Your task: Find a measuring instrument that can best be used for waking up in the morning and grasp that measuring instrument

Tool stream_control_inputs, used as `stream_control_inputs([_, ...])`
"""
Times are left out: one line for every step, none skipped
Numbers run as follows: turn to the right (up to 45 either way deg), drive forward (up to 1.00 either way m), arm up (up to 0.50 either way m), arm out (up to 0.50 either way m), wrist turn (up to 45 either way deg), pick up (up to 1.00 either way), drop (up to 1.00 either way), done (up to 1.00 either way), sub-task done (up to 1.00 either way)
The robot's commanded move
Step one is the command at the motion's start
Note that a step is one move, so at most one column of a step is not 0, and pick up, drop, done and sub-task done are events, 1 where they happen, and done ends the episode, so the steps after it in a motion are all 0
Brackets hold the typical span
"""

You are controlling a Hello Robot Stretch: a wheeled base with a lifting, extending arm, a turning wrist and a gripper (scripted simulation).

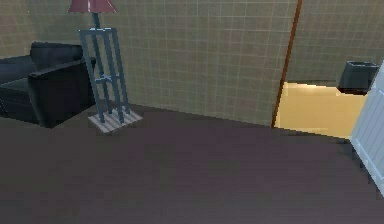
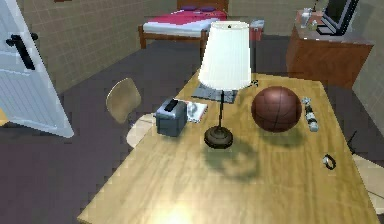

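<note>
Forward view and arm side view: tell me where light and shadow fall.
Forward view: the floor is dim, the armchair nearly black, while the doorway glows brighter. Arm side view: unevenly lit; the lamp casts a soft shadow on the table beside its base, and the ball darkens underneath.

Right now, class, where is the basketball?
In the arm side view, the basketball rests on the wooden table, right of the picture's middle. It lies just right of the table lamp with the white shade.
</note>
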Motion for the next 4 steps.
stream_control_inputs([0.0,0.00,0.34,0.00,0.0,0.00,0.00,0.00,0.00])
stream_control_inputs([0.0,0.00,0.00,0.46,0.0,0.00,0.00,0.00,0.00])
stream_control_inputs([0.0,0.00,0.00,0.00,45.0,0.00,0.00,0.00,0.00])
stream_control_inputs([0.0,0.00,0.00,0.00,45.0,0.00,0.00,0.00,0.00])
